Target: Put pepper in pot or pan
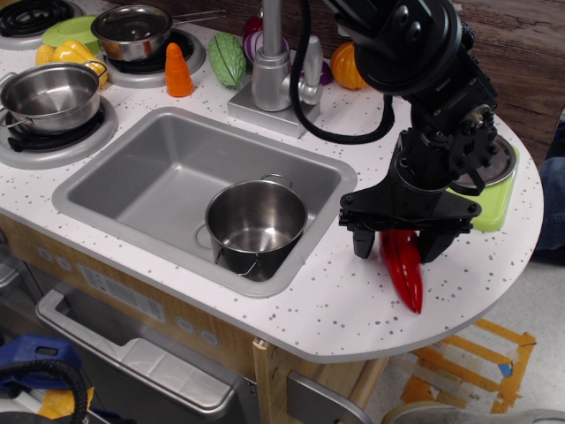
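The red pepper (404, 269) lies on the speckled counter at the right, its tip pointing toward the front edge. My gripper (399, 246) is low over its stem end, open, with one black finger on each side of the pepper. The stem end is hidden under the gripper. The deep steel pot (256, 224) stands empty in the front right corner of the grey sink (141, 181), to the left of the gripper.
A wider steel pot (51, 95) sits on the left burner, and a steel saucepan (132, 31) on the back burner. An orange cone (177, 71), green vegetable (227, 59), faucet (274, 71) and orange pumpkin (349, 66) stand behind the sink. A green plate (494, 199) lies behind the gripper.
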Controlling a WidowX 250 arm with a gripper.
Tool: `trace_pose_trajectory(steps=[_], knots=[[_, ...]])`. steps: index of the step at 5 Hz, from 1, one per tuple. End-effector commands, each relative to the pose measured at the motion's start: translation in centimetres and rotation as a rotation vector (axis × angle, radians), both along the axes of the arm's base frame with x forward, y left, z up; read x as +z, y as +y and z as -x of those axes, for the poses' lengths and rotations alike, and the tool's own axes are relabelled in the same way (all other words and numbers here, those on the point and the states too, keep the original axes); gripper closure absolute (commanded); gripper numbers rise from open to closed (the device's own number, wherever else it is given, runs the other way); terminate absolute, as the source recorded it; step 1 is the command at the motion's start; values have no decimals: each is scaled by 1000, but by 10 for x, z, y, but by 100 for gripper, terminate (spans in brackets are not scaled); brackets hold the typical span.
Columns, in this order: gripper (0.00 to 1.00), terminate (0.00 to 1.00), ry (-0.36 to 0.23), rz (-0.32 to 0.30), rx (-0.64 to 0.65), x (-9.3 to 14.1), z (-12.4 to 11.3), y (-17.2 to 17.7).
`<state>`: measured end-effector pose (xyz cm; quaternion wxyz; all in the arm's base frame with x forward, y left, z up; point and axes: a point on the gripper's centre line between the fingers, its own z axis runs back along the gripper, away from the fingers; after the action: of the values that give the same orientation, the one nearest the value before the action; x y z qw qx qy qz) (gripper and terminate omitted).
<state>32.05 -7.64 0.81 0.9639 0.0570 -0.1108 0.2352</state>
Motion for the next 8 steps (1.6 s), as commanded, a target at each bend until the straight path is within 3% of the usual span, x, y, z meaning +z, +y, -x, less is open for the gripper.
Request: trace_pose_trajectory(steps=[1,3,4,5,6,7,8], knots=[[100,0,2,0,-61,30,-6,9],[100,0,88,-157,-175,76,-1,75],[100,0,69,-220,-271,68,5,114],[100,0,53,-209,-335,53,8,141],[0,0,19,-185,-367,37,4,143],[0,0,-1,-139,-363,24,1,135],[0,0,-1,-139,-363,24,1,135]])
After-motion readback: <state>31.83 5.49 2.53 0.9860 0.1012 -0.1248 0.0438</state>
